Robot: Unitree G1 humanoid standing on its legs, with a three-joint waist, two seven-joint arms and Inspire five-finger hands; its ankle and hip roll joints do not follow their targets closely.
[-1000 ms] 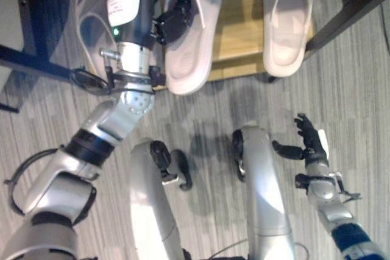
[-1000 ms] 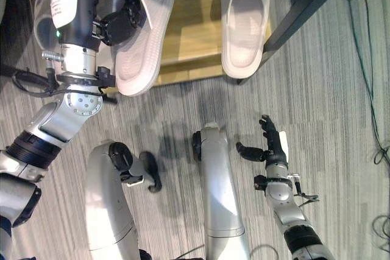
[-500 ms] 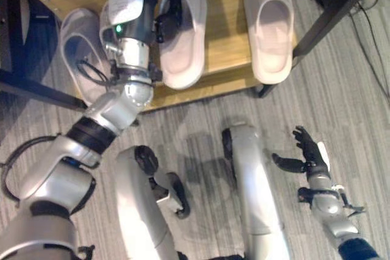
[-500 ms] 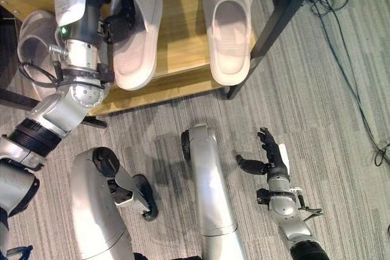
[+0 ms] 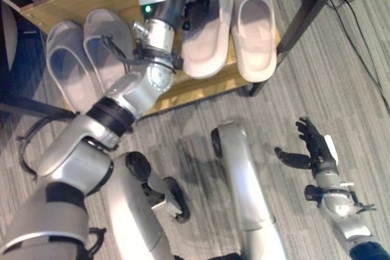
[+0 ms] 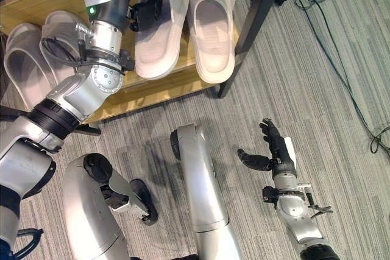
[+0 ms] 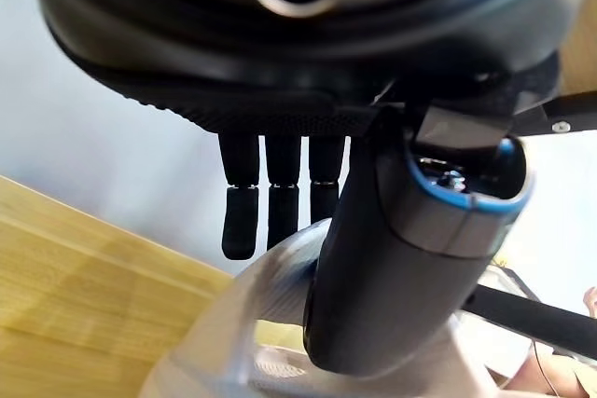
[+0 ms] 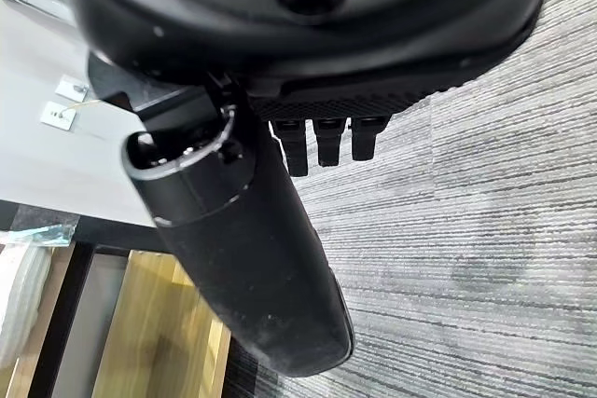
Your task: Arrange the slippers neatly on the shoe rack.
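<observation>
pale foam slipper (image 5: 206, 31) pinched by left hand (image 5: 194, 5) on wooden rack (image 5: 79, 3), right hand (image 5: 315, 150) splayed

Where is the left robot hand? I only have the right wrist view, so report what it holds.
Observer: The left robot hand is up at the wooden shelf, shut on the strap of a pale slipper.
Operator: Tell me what lies next to that one.
Observer: A second slipper lies on the shelf close on its right, pointing the same way. I cannot tell if they touch.
Operator: Report the rest of the shelf.
Observer: At the shelf's left end lie two more slippers, side by side.
</observation>
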